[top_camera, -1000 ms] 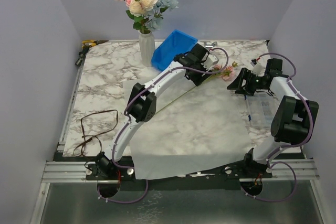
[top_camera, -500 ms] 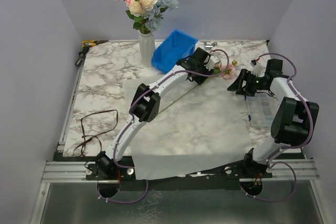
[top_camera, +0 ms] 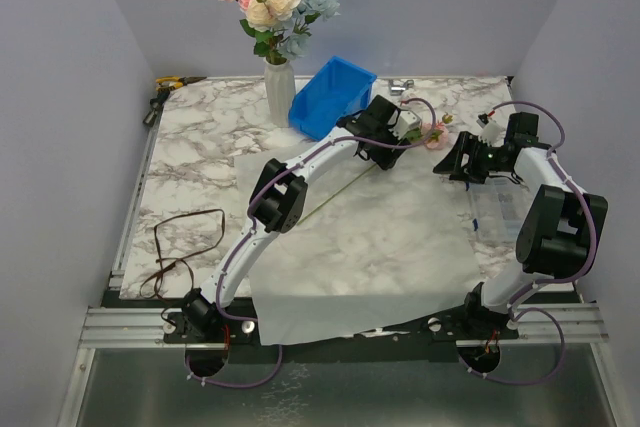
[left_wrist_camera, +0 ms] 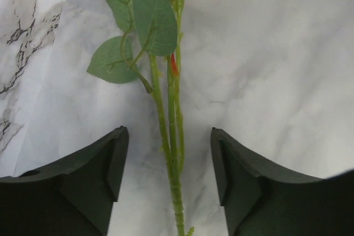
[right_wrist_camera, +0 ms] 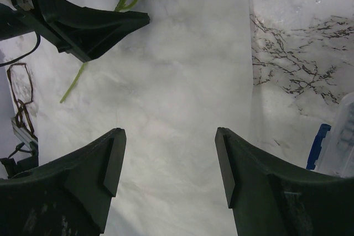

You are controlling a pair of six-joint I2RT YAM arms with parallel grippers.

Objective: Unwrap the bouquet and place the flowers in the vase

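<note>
Where the scene is seen from above, a tall ribbed off-white ceramic vase (top_camera: 279, 93) is shown at the back of the marble tabletop (top_camera: 190, 147), with pink, cream and pale blue artificial flowers (top_camera: 275, 2) held in it.

In the left wrist view, the left hand (left_wrist_camera: 168, 136) is held spread astride a leafy green stem (left_wrist_camera: 162, 115) lying on thin white wrapping paper (left_wrist_camera: 265, 81), without touching it.

In the right wrist view, the right hand (right_wrist_camera: 168, 136) is spread wide above the paper.

The top camera looks down from high behind the arms (top_camera: 300, 162) at the whole table (top_camera: 190, 147). Each wrist camera looks down from close by. Both share the paper (left_wrist_camera: 265, 81) and a green stem (left_wrist_camera: 172, 153).
</note>
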